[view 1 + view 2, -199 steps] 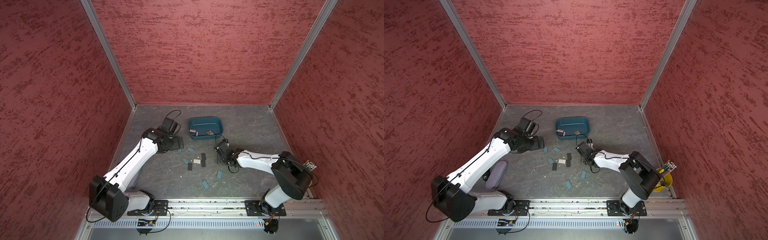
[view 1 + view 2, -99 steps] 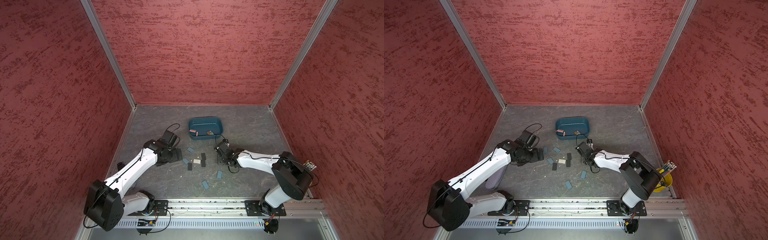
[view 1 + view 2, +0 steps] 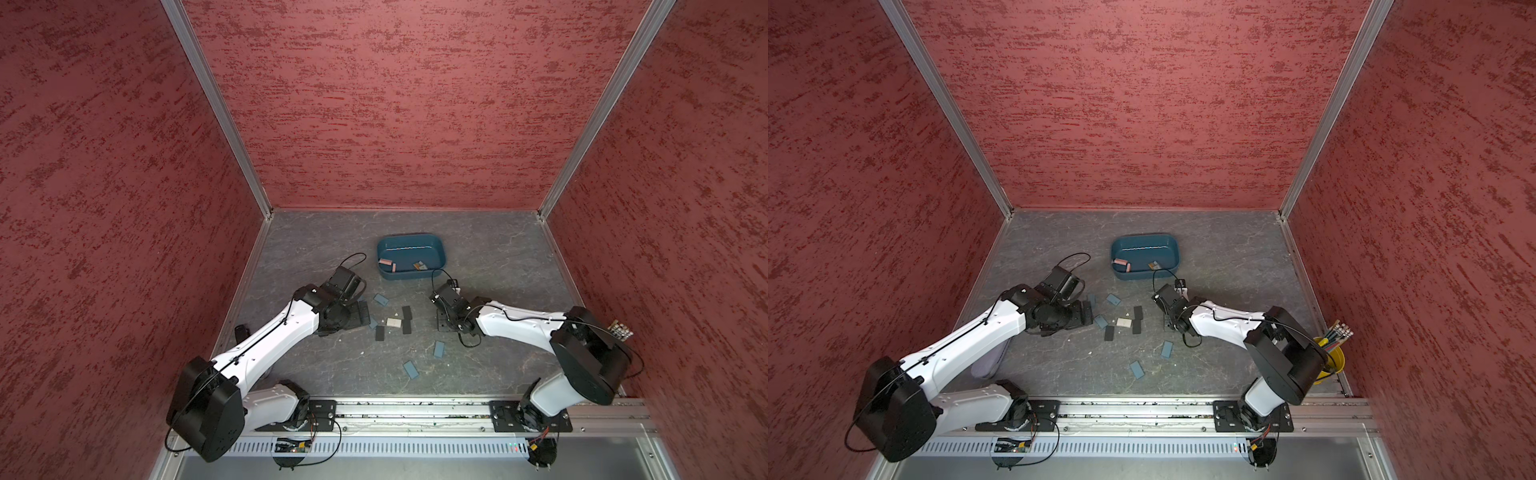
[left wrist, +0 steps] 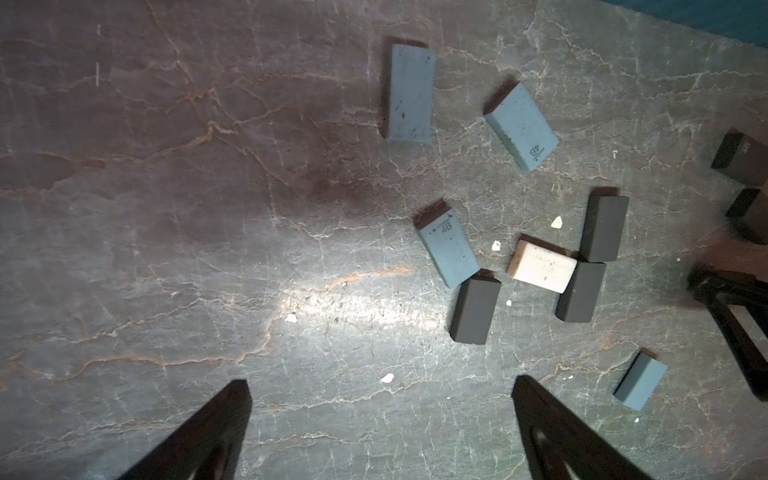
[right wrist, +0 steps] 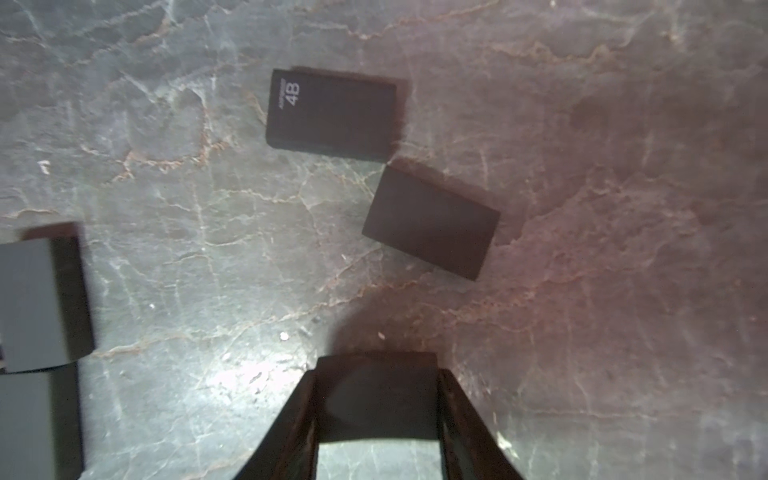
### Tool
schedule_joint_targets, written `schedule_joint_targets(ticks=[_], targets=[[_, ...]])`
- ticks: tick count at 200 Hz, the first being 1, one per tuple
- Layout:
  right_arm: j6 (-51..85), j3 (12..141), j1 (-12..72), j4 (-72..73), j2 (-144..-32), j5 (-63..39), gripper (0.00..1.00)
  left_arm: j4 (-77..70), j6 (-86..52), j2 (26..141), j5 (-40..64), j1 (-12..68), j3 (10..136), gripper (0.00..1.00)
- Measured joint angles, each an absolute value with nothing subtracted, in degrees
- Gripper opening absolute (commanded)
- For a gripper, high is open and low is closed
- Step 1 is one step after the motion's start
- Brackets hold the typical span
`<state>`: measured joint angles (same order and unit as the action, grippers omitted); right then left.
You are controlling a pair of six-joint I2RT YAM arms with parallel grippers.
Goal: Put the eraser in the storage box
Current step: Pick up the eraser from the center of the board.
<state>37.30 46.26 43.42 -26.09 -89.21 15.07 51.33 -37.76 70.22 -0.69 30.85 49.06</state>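
The teal storage box sits at the back middle of the table, with a pink eraser and a few small pieces in it. Several blue-grey, dark and one white eraser lie scattered in front of it. My right gripper is shut on a dark eraser, low over the table, right of two loose dark erasers. My left gripper is open over bare table at the left edge of the cluster, nearest a blue-grey eraser.
A yellow cup of pencils stands at the front right corner behind the right arm. A lavender pouch lies under the left arm. Red walls close in three sides, and the rail runs along the front.
My left arm has swung from beside the storage box toward the front and down to the scattered erasers, still open. The right arm has barely moved.
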Motion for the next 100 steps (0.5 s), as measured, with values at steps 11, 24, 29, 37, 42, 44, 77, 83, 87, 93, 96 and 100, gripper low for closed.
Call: schedule_joint_targets(ticks=[11,24,29,37,42,44,77,83,87,93,96,100], targets=[[37.3,46.9,43.4,-26.4,-88.9,15.1,0.41,51.2,-38.0,70.4,-0.7,31.3,48.7,1.0],[37.3,47.8,43.4,-26.6,-88.7,15.1,0.41,51.0,-38.2,70.8,-0.8,31.9,48.4,1.0],[37.2,48.1,43.4,-26.7,-88.6,15.1,0.41,50.8,-38.4,71.0,-0.7,32.1,48.4,1.0],[37.1,48.6,43.4,-26.9,-88.6,15.1,0.41,50.5,-38.6,71.2,-0.8,32.5,48.2,1.0],[37.1,49.0,43.4,-27.2,-88.5,15.1,0.41,50.3,-38.8,71.3,-0.7,32.8,48.1,1.0],[37.1,49.1,43.4,-27.2,-88.5,15.1,0.41,50.3,-38.8,71.4,-0.8,32.9,48.0,1.0],[36.4,52.4,43.4,-28.7,-88.6,15.1,0.4,49.6,-39.6,72.1,-1.1,34.5,47.6,1.0],[36.1,53.3,43.4,-29.0,-88.6,15.2,0.41,49.5,-39.8,72.2,-1.2,34.7,47.6,1.0],[36.0,53.9,43.4,-29.2,-88.6,15.2,0.41,49.4,-39.9,72.3,-1.2,34.9,47.6,1.0],[35.7,55.0,43.4,-29.6,-88.7,15.3,0.41,49.3,-40.1,72.4,-1.3,35.1,47.6,1.0],[35.6,55.5,43.4,-29.9,-88.8,15.4,0.41,49.3,-40.2,72.4,-1.3,35.2,47.6,1.0],[35.4,56.4,43.4,-30.1,-88.9,15.5,0.41,49.2,-40.3,72.5,-1.3,35.3,47.6,1.0]])
